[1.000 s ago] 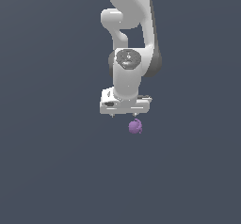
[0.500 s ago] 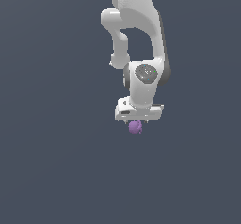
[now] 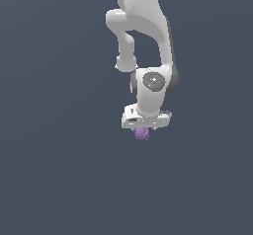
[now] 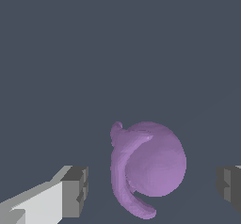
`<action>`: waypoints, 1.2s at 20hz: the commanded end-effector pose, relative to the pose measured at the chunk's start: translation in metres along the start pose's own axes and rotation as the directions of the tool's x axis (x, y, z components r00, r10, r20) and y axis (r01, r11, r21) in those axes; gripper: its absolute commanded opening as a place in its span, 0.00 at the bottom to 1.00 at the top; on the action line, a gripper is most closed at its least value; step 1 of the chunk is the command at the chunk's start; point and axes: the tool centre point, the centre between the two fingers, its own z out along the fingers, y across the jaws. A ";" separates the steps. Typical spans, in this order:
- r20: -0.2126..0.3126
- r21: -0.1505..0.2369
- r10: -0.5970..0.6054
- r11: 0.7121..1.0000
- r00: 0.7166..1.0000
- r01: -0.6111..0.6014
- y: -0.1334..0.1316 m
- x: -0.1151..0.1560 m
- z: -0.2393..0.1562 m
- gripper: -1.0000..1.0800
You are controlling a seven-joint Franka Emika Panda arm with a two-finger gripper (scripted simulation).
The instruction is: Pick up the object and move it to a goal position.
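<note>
A white Panda arm [image 3: 143,36] reaches down over a plain dark grey surface [image 3: 54,179], its gripper [image 3: 144,129] directly above the purple object [image 3: 142,134]. In the wrist view the jaws stand wide open, the object [image 4: 148,164] lying between them, clear of both fingers [image 4: 75,191].

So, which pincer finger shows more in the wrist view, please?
The finger with white body behind its grey pad; the other finger is cropped at the edge.
</note>
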 end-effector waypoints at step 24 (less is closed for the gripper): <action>-0.001 0.000 0.002 1.000 1.000 -0.002 0.001 -0.001 0.037 0.00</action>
